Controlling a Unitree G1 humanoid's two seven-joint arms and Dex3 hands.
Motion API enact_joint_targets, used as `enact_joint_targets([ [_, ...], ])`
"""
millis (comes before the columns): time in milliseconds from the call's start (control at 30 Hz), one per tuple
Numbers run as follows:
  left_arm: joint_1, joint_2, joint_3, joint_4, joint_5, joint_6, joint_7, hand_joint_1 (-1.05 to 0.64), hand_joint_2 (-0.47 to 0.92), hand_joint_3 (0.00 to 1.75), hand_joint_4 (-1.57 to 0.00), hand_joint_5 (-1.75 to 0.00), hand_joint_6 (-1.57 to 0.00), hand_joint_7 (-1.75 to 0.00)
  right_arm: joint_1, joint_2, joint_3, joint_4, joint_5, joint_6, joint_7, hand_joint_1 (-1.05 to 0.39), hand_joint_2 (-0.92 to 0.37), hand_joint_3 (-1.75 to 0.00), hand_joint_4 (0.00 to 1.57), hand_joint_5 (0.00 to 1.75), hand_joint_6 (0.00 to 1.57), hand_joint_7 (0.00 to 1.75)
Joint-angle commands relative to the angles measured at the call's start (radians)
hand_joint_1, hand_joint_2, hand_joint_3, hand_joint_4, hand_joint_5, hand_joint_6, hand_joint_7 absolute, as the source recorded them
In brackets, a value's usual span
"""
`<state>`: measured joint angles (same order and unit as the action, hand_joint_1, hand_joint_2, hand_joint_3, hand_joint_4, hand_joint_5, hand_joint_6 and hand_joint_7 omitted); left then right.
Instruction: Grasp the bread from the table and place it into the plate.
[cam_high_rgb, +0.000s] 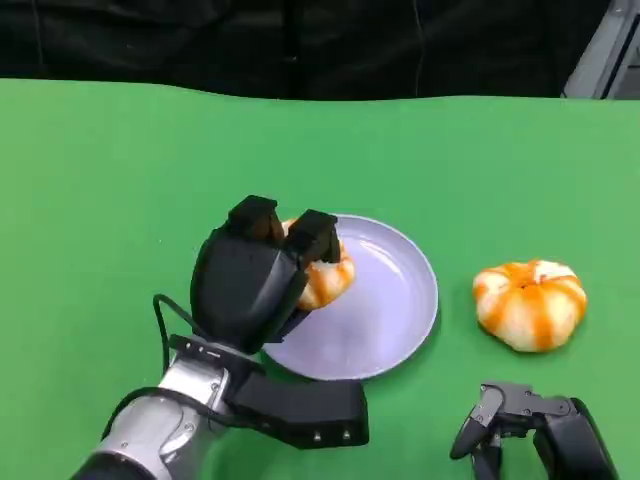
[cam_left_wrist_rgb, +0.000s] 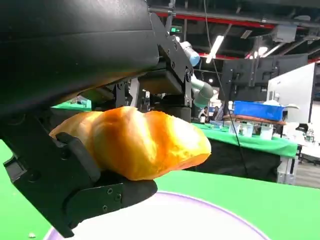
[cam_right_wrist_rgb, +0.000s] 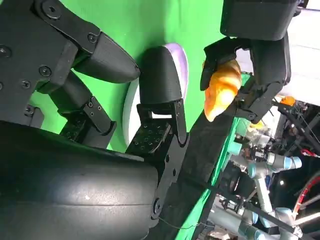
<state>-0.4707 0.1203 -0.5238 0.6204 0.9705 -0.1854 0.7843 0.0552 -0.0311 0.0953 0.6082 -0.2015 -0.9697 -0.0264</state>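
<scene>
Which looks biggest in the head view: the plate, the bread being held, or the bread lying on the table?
1. Plate, clearly the largest.
2. Bread on the table.
3. Held bread shows least, but the left robot hand covers much of it, so the two breads may really be alike.

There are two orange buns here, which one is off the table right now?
The bread that the left hand holds over the plate. The other bun lies on the green table, right of the plate.

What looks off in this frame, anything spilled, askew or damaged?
Nothing stands out. The left hand holds one bread just above the plate, clear of its surface in the left wrist view. A second bread sits intact on the green table, beyond the right hand. No spills.
</scene>
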Motion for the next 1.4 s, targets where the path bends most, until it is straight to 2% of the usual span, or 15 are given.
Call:
enact_joint_targets([
  [33, -0.025, 0.002, -0.005, 0.023, -0.023, 0.001, -0.014, -0.18, 0.45, 1.00, -0.91, -1.75, -0.73, -1.65, 0.002, -0.006, -0.004, 0.000, 0.012, -0.002, -0.004, -0.24, -0.04, -1.70, 1.21, 1.61, 1.14, 1.31],
  [67, -0.030, -0.001, -0.006, 0.033, -0.030, 0.000, -0.024, -0.18, 0.45, 1.00, -0.91, -1.75, -0.73, -1.65, 0.002, -0.006, -0.003, -0.001, 0.012, -0.003, -0.004, -0.24, -0.04, -1.70, 1.21, 1.61, 1.14, 1.31],
  [233, -0.054, -0.018, -0.007, 0.086, -0.072, -0.019, -0.078, -0.16, 0.48, 0.93, -0.85, -1.72, -0.81, -1.36, 0.003, -0.007, -0.003, -0.004, 0.009, -0.001, -0.004, -0.25, -0.04, -1.70, 1.22, 1.63, 1.14, 1.32],
  [367, -0.069, -0.025, -0.007, 0.115, -0.111, -0.033, -0.151, -0.17, 0.56, 0.77, -0.82, -1.50, -0.82, -1.04, 0.004, -0.005, -0.003, -0.004, 0.012, -0.001, -0.003, -0.25, -0.03, -1.71, 1.21, 1.63, 1.13, 1.32],
  [433, -0.072, -0.026, -0.008, 0.120, -0.126, -0.030, -0.186, -0.20, 0.73, 0.48, -0.75, -1.36, -0.86, -0.68, 0.005, -0.004, -0.001, -0.005, 0.016, -0.001, 0.000, -0.25, -0.04, -1.70, 1.21, 1.62, 1.13, 1.31],
  [467, -0.075, -0.023, -0.014, 0.116, -0.128, -0.016, -0.232, -0.22, 0.77, 0.40, -0.69, -1.28, -0.82, -0.58, 0.005, -0.004, -0.002, -0.004, 0.015, -0.001, -0.001, -0.25, -0.04, -1.70, 1.21, 1.62, 1.13, 1.31],
  [567, -0.077, -0.016, -0.024, 0.097, -0.133, 0.025, -0.348, -0.35, 0.90, 0.16, -0.46, -0.74, -0.60, -0.15, 0.005, -0.004, -0.002, -0.006, 0.009, 0.000, -0.005, -0.25, -0.04, -1.70, 1.21, 1.62, 1.13, 1.32],
  [600, -0.075, -0.015, -0.025, 0.091, -0.135, 0.032, -0.363, -0.37, 0.91, 0.15, -0.43, -0.67, -0.58, -0.10, 0.005, -0.004, -0.002, -0.007, 0.008, 0.001, -0.006, -0.25, -0.04, -1.69, 1.21, 1.62, 1.13, 1.32],
  [633, -0.074, -0.014, -0.025, 0.086, -0.137, 0.036, -0.372, -0.38, 0.92, 0.14, -0.42, -0.62, -0.56, -0.07, 0.006, -0.004, -0.002, -0.007, 0.007, 0.001, -0.006, -0.25, -0.04, -1.69, 1.21, 1.62, 1.13, 1.32],
  [667, -0.072, -0.012, -0.030, 0.073, -0.136, 0.062, -0.424, -0.44, 0.92, 0.14, -0.34, -0.56, -0.49, -0.06, 0.005, -0.004, -0.002, -0.007, 0.008, 0.001, -0.006, -0.25, -0.04, -1.69, 1.21, 1.62, 1.13, 1.32],
  [733, -0.068, -0.008, -0.038, 0.051, -0.136, 0.104, -0.506, -0.68, 0.92, 0.20, -0.08, -0.40, -0.23, -0.02, 0.005, -0.003, -0.002, -0.008, 0.006, 0.000, -0.008, -0.26, -0.04, -1.69, 1.21, 1.62, 1.13, 1.32],
  [833, -0.061, 0.001, -0.050, 0.006, -0.131, 0.161, -0.611, -0.84, 0.92, 0.31, -0.01, -0.16, -0.09, -0.02, 0.006, -0.004, -0.004, -0.011, 0.001, 0.003, -0.013, -0.26, -0.04, -1.70, 1.21, 1.62, 1.13, 1.32],
  [967, -0.043, 0.021, -0.046, -0.061, -0.158, 0.182, -0.714, -0.95, 0.92, 0.42, 0.00, -0.02, -0.05, -0.01, 0.006, -0.006, -0.003, -0.011, 0.000, 0.004, -0.012, -0.25, -0.05, -1.70, 1.21, 1.62, 1.13, 1.32],
  [1300, 0.033, 0.077, 0.001, -0.252, -0.213, 0.189, -0.799, -1.02, 0.92, 0.46, 0.00, 0.00, -0.02, 0.00, 0.003, -0.006, -0.002, -0.008, 0.008, 0.004, -0.007, -0.26, -0.04, -1.69, 1.22, 1.61, 1.13, 1.32],
  [1400, 0.073, 0.100, 0.027, -0.331, -0.234, 0.191, -0.823, -0.95, 0.92, 0.41, -0.01, 0.00, -0.03, 0.00, 0.004, -0.007, -0.002, -0.008, 0.008, 0.003, -0.006, -0.27, -0.03, -1.70, 1.22, 1.62, 1.13, 1.32],
])
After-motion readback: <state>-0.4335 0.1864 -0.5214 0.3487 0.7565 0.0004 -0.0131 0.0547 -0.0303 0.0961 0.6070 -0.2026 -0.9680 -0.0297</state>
